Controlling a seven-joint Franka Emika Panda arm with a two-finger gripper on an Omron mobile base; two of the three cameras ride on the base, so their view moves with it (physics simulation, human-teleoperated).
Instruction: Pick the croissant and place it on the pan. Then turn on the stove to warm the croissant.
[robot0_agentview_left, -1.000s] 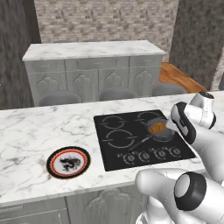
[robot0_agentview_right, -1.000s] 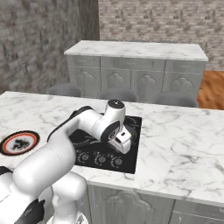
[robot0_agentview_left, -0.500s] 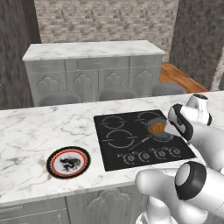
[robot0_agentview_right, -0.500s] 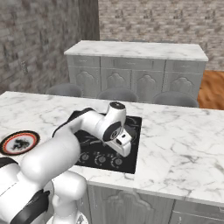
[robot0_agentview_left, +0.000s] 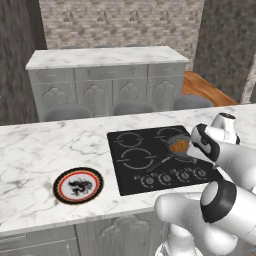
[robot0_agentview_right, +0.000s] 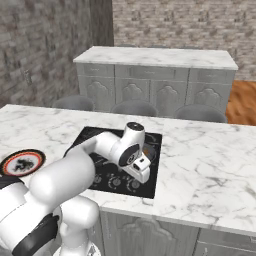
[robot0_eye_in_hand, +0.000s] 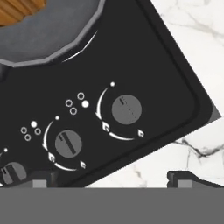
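Croissant in the pan on the stove, open gripper over the knobs.

The croissant (robot0_agentview_left: 179, 145) lies inside the pan (robot0_agentview_left: 181, 149), which sits on the near right burner of the stove (robot0_agentview_left: 131, 167); the pan's handle points left and toward the near edge. The gripper (robot0_eye_in_hand: 109, 178) hangs just above the stove's near right corner, its fingers spread wide and holding nothing, with three round knobs (robot0_eye_in_hand: 126, 109) before it. No writing is readable, only white flame and dot markings. A plate (robot0_agentview_left: 78, 185) with a black print rests on the marble counter (robot0_agentview_left: 35, 160), well to the left.
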